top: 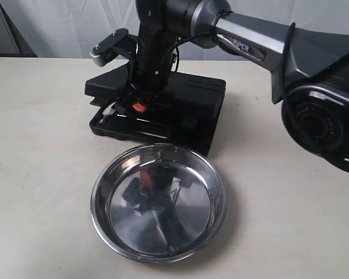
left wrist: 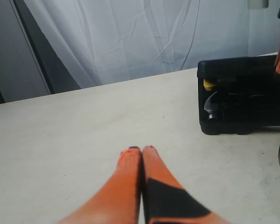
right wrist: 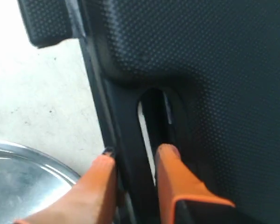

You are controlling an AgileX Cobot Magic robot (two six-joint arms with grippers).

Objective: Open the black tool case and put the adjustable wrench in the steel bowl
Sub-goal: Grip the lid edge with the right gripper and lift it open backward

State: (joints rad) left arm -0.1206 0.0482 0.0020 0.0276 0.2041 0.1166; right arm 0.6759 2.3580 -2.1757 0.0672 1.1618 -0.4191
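Nearest the ext. cam: steel bowl (top: 158,203), upright on table (top: 35,192), nothing in it but reflections. At the bowl's 12 o'clock, just beside its rim, is the black tool case (top: 186,110), lid ajar, not fully open. Right gripper (top: 137,106) sits at the case's near-left part. Its wrist cam shows the fingers (right wrist: 170,170) narrowly apart, astride the lid's front lip by the handle slot, apparently pinching it.

A silver curved head, judged to be the adjustable wrench (top: 108,111), shows in the gap at approx. 9 o'clock of those fingers, just beside them. It is also seen through the opening via the left wrist cam. Handle is hidden under the lid, so long axis cannot be told.

Left gripper (left wrist: 140,150): fingers closed on nothing, raised over the table, well apart from the case.

Judgement: right arm is much the nearer. Wrench lies at the bowl's 11 o'clock, so transfer looks a short carry toward 5 o'clock once the lid is up. Risk: lid drops if the lip slips.
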